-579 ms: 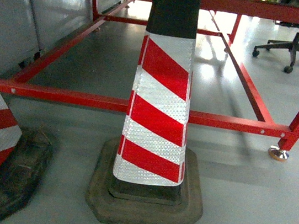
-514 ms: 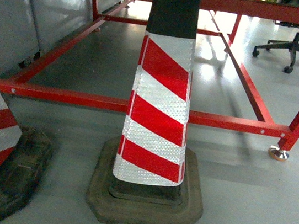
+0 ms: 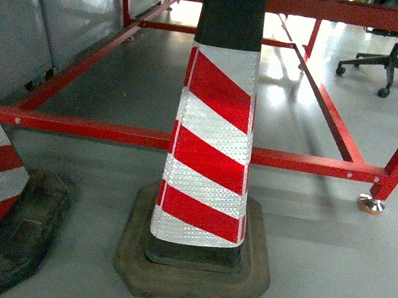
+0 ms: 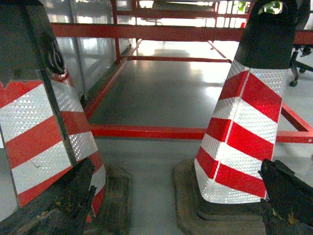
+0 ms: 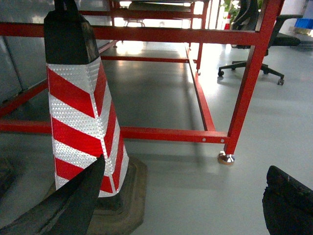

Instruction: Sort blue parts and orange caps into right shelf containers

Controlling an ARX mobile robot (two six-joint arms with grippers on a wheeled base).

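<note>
Facing a striped cone (image 3: 211, 143) and red frame (image 3: 185, 144), we see a blue crate far off but no parts; both grippers (image 4: 166, 205) (image 5: 186, 205) hang wide and empty. We should steer around the cones first.

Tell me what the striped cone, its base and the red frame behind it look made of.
Cone: likely plastic, wrapped in red and white reflective sheeting with a prismatic, sparkling texture. Base: probably heavy rubber, matte, dark and scuffed. Frame: apparently painted steel tubing, glossy red, with bolt heads and a metal foot.
</note>
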